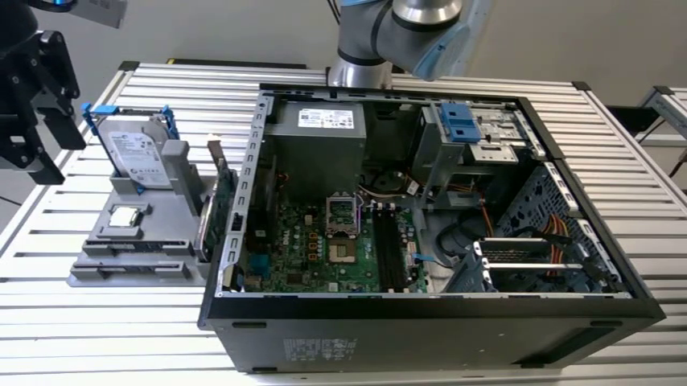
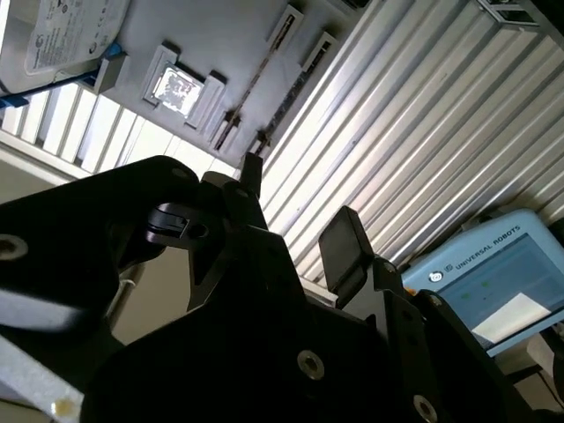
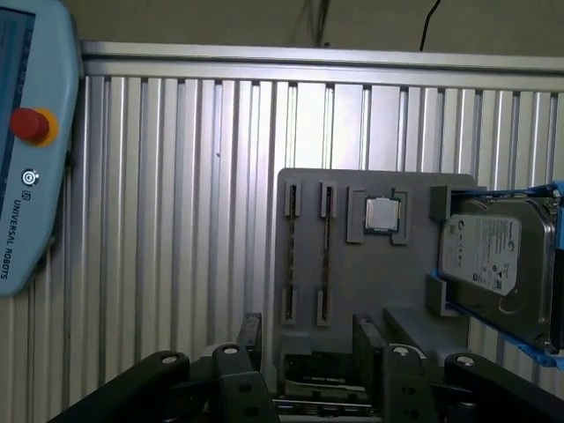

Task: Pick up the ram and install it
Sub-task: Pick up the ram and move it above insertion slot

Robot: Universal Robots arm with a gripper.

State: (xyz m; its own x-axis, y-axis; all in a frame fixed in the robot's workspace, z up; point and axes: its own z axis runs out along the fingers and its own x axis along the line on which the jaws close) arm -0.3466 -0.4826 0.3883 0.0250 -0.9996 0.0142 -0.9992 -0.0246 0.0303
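Open hand [image 3: 308, 328], nothing held, clear of grey fixture [image 3: 379, 273]. In one fixture slot the ram [image 3: 327, 256] stands on edge; counter [image 3: 176, 220] beneath.

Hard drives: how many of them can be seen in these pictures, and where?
1. The hard drive sits in the grey holder, at the exterior view's left of the open computer case. Others may be hidden inside the case's drive cages.
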